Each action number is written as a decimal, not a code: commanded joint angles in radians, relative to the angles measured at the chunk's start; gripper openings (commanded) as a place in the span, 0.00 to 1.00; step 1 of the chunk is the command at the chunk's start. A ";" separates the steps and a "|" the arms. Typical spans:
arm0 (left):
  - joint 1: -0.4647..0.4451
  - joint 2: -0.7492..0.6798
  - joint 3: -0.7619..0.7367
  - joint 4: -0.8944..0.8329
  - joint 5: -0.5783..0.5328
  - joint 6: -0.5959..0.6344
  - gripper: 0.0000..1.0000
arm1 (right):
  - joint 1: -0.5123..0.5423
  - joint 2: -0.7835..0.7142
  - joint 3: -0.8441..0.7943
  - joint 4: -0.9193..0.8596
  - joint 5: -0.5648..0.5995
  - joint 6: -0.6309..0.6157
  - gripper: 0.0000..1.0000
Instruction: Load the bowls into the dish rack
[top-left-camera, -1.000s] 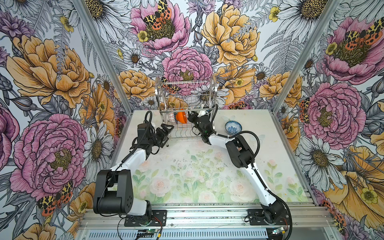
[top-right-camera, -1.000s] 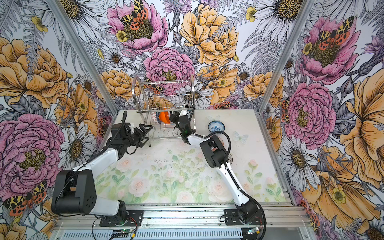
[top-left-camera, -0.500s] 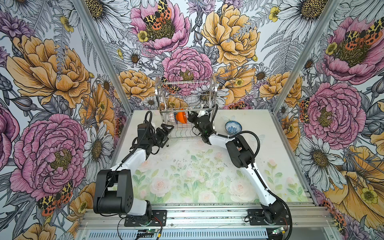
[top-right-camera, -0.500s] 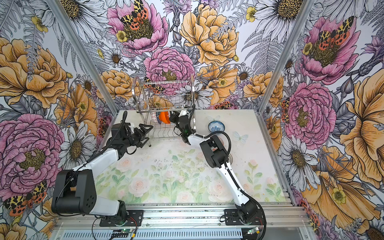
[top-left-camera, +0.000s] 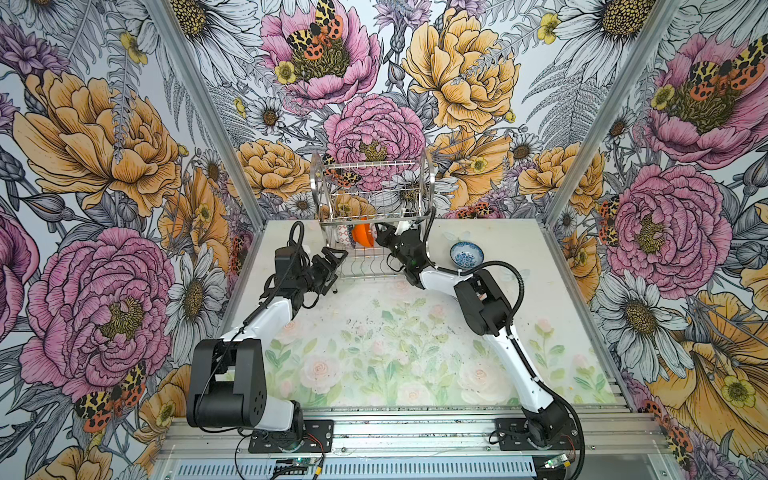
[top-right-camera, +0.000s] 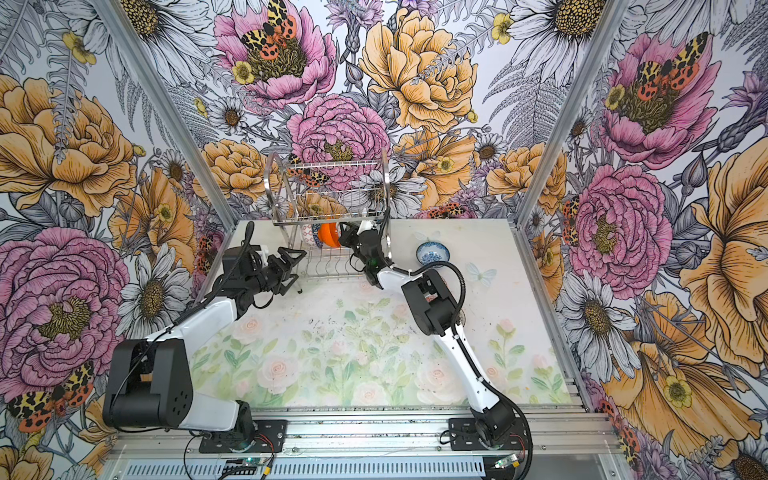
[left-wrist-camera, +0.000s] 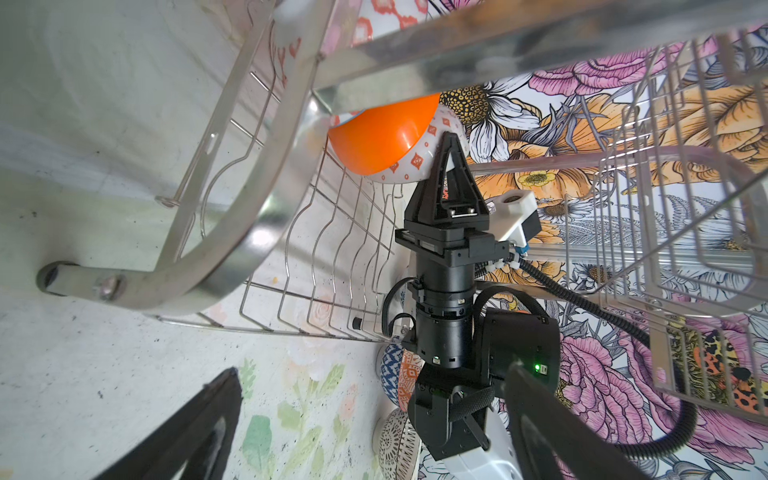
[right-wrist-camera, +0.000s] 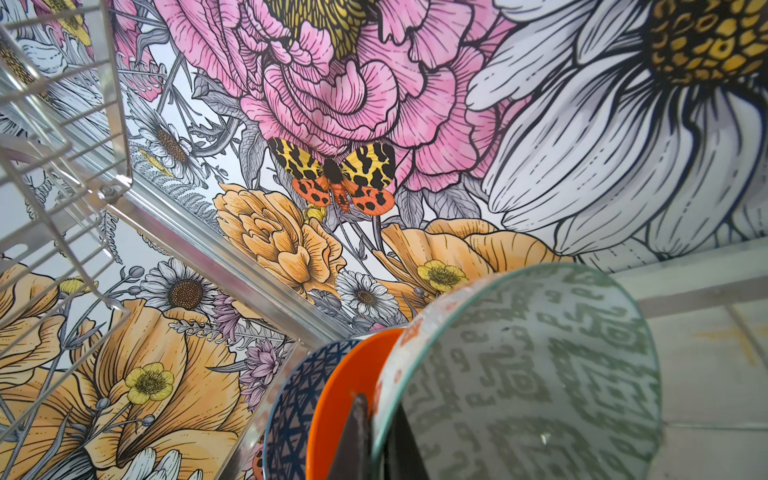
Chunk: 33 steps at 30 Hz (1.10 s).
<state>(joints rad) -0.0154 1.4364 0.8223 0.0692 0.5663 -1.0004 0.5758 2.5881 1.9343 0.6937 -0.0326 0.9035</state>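
The silver dish rack (top-left-camera: 428, 187) stands at the back of the table. On its lower shelf a bowl with a blue lattice inside (right-wrist-camera: 291, 407), a plain orange bowl (top-left-camera: 360, 236) and a bowl with a grey-green geometric inside (right-wrist-camera: 528, 374) stand on edge side by side. My right gripper (top-left-camera: 377, 233) reaches into the rack and is shut on the rim of the grey-green bowl, one finger (right-wrist-camera: 353, 440) between it and the orange bowl. My left gripper (top-left-camera: 338, 270) is open and empty at the rack's front left corner. A blue-white floral bowl (top-left-camera: 466, 254) sits upright on the table right of the rack.
In the left wrist view, a navy-and-orange patterned bowl (left-wrist-camera: 392, 365) and a black-on-white patterned bowl (left-wrist-camera: 395, 444) show on the table behind my right arm (left-wrist-camera: 444, 291). The rack's upper shelf (top-left-camera: 370, 174) holds nothing. Flowered walls close in three sides.
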 joint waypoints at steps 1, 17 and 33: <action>-0.001 0.012 0.000 0.040 0.028 -0.006 0.99 | -0.006 -0.034 -0.024 -0.147 -0.018 -0.038 0.09; -0.053 0.051 0.010 0.105 0.080 -0.025 0.99 | -0.010 -0.074 -0.026 -0.242 -0.033 -0.120 0.10; -0.088 0.059 0.011 0.170 0.120 -0.045 0.99 | -0.014 -0.109 -0.027 -0.343 -0.061 -0.219 0.10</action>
<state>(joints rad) -0.0910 1.4822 0.8223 0.1921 0.6563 -1.0351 0.5694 2.5252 1.9343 0.5018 -0.0887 0.7483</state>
